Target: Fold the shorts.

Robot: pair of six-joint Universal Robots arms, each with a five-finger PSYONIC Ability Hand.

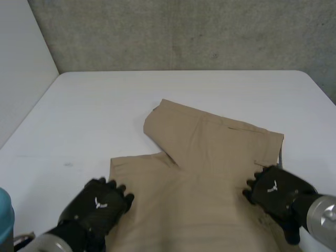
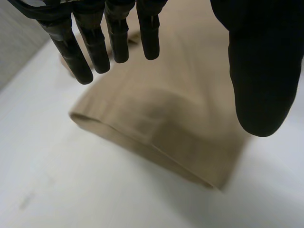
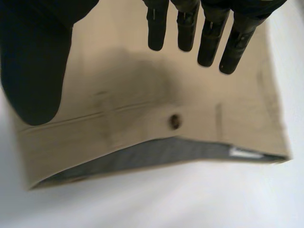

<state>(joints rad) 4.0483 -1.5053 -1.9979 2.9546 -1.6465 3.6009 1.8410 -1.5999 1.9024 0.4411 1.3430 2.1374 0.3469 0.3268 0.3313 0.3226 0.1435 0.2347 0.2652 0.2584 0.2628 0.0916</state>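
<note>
**Tan shorts spread flat, a robot hand at each near side**

A pair of tan shorts (image 1: 210,168) lies flat on the white tabletop (image 1: 105,100), right of centre and toward its near edge. The cloth is plain and mostly smooth, with faint creases. The waistband (image 1: 277,149) faces right. One leg runs toward the far left and ends in a rounded, slightly turned-over edge. The other leg runs left along the near side. A notch where the two legs meet lies between them.

The left robot hand (image 1: 100,202) sits at the near-left leg of the shorts. In the left wrist view its fingers (image 2: 95,47) are straight and close side by side, with the thumb (image 2: 261,71) held well apart from them. They grip nothing. The stitched hem (image 2: 142,137) of the leg lies beyond the fingertips.

The right robot hand (image 1: 275,191) sits at the middle of the waistband. In the right wrist view its fingers (image 3: 209,38) are straight and its thumb (image 3: 33,71) is spread away. It too holds nothing. Beyond the fingertips the waistband gapes slightly and shows a grey lining (image 3: 156,154), a white label (image 3: 244,153) and a small dark button (image 3: 175,121) or buttonhole. Which of these two it is cannot be told.
</note>
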